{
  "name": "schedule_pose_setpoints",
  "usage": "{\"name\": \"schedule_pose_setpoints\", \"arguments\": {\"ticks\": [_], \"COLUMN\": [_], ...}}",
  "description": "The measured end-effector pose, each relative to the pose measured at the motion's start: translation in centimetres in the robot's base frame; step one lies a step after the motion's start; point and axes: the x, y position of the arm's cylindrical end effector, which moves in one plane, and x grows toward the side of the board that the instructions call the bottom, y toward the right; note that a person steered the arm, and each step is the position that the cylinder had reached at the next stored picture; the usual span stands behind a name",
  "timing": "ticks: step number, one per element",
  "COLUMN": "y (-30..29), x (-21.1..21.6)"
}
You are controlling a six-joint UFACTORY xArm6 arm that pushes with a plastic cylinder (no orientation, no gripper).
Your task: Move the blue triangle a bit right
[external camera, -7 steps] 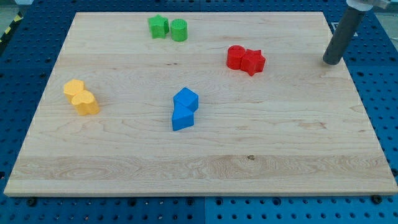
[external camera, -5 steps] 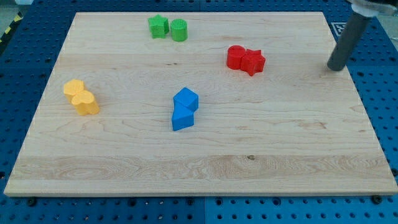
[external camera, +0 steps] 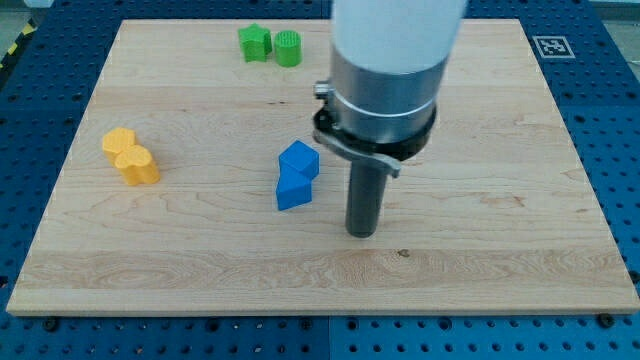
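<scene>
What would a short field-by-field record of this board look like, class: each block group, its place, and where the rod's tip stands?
tip: my tip, on the board, to the view's right of and slightly below the blue blocks, apart from them
blue pair: blue triangle touching the blue block above it, near centre
yellow pair: yellow blocks, view's left
green pair: green blocks, view's top
red blocks: hidden behind the arm
</scene>
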Motion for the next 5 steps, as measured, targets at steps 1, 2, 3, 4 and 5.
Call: {"name": "schedule_pose_setpoints", "arguments": {"ticks": [1,2,3,4,5], "y": [-3.5,-10.3,-12.8,-12.2,-9.7], "x": [0.4,0.4,-0.6,-3.8,-4.8]}}
